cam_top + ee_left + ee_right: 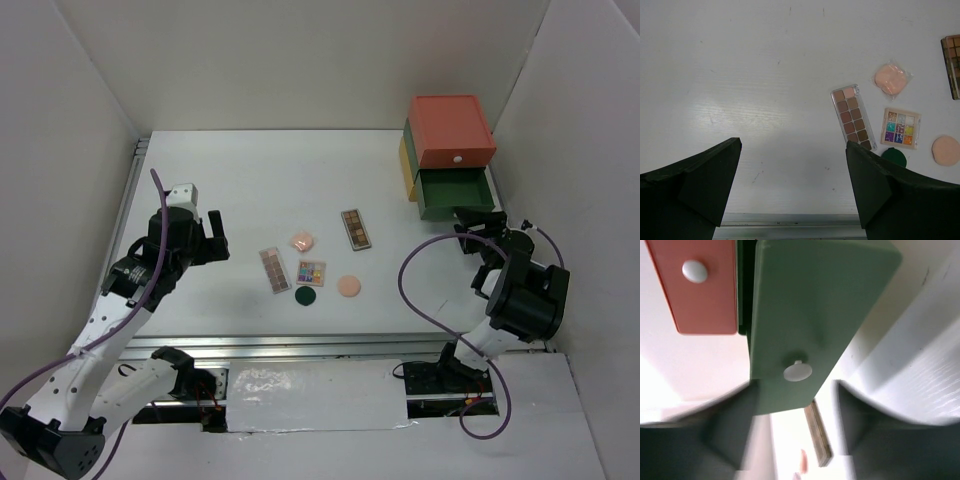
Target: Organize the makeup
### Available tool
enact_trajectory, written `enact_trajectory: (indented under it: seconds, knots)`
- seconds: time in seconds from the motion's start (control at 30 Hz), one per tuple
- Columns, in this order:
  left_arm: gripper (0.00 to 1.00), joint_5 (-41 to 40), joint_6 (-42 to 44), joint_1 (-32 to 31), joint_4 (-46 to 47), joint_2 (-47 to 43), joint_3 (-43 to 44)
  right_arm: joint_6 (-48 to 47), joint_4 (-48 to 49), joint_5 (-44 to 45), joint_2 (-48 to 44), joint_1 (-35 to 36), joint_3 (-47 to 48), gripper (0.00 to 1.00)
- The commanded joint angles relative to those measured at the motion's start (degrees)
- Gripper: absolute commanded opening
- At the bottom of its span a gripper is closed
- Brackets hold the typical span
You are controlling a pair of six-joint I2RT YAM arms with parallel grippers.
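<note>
The makeup lies mid-table: a long brown palette, a second long palette, a square multicolour palette, a pink compact, a peach compact and a dark-green compact. No green tubes show. My left gripper is open and empty, left of the items; its view shows the brown palette, the square palette and the pink compact. My right gripper is open just before the pulled-out green drawer, whose white knob sits between the blurred fingers.
The stacked drawer box stands back right, its red drawer on top and shut, yellow at its left side. White walls enclose the table. A metal rail runs along the near edge.
</note>
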Motion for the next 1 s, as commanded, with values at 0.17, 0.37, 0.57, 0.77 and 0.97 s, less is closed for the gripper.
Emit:
enact_trajectory:
  seconds: [0.17,0.37,0.57,0.77,0.97]
  knots:
    - [0.99,0.3,-0.1,0.3,1.7,-1.1,-0.4,-3.6,-10.2,-0.2,-8.2,-0.3,0.4,0.96]
    - [0.99,4.0,-7.5,0.3,-0.6,2.2,2.7,-7.7,-23.1,1.1,-24.4,-0.1,-3.1,1.0]
    - [0.99,8.9,-16.7,-1.2,2.0,10.4,3.0,-18.3,-49.2,8.9,-45.6,10.8,1.6,1.0]
    - [0.99,1.0,-23.8,-8.1,1.6,24.1,5.4,-29.3,-71.9,22.7,-49.3,29.8,15.0,1.0]
    - [0.99,-2.9,-29.4,-11.1,3.2,36.9,9.3,-33.0,-80.1,28.5,-49.6,46.7,17.7,1.0]
